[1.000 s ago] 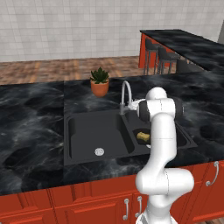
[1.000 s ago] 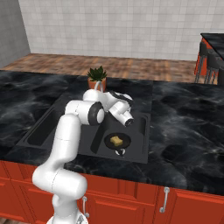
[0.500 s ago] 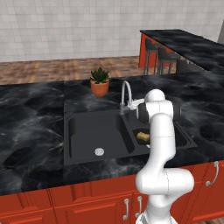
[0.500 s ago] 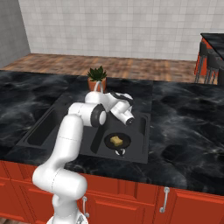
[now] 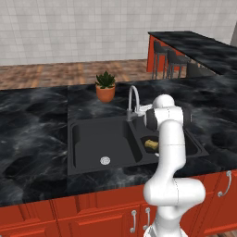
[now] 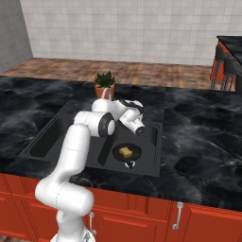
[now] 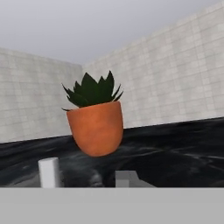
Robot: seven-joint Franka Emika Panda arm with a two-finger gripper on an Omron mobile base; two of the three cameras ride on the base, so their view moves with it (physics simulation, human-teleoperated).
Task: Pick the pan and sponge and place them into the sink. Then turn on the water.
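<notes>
- Gripper (image 6: 109,100): at the base of the faucet (image 5: 133,97), behind the sink's centre divider; whether the jaws stand apart, together or clamped on anything cannot be told, as the wrist hides them in both base views and the hand view gives no clear sight of the tips.
- Hand view: an orange plant pot (image 7: 97,127) with a dark green succulent on the black marble counter, tiled wall behind; a small pale upright post (image 7: 49,172) in the foreground.
- Sink (image 5: 83,157): matte black, double basin. Left basin holds nothing but its round silver drain (image 5: 105,160).
- Right basin: contains the pan (image 6: 126,152), black and round; the sponge (image 6: 125,151), yellow, lies inside the pan.
- No stream runs from the faucet spout.
- Counter (image 5: 32,120): black marble over red cabinet fronts (image 6: 142,220) with silver handles.
- Room: pale tiled wall, wooden floor, a second black-topped counter (image 5: 194,44) with stools (image 5: 167,58) at the far right.
- No legible writing or labels.
</notes>
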